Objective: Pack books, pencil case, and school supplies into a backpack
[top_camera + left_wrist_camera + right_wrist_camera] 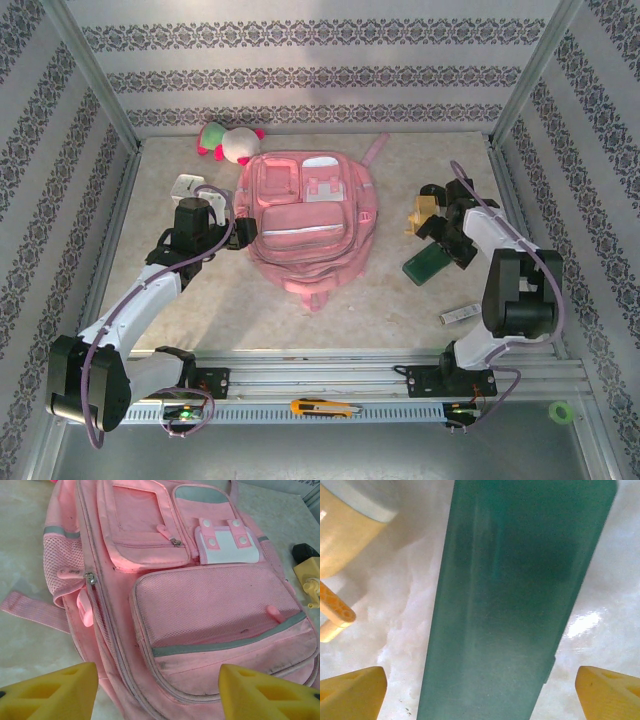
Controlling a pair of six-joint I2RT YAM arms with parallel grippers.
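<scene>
Stage: grasping pencil case — with right gripper spread wide over it, left gripper parted, empty, by backpack. Next: lower, clamp.

Backpack flat mid-bench. Behind it, L: plush toy. L of it: cube, L claw at backpack's L edge. R: pencil case under R claw. Nearer front-R: small bar.
</scene>
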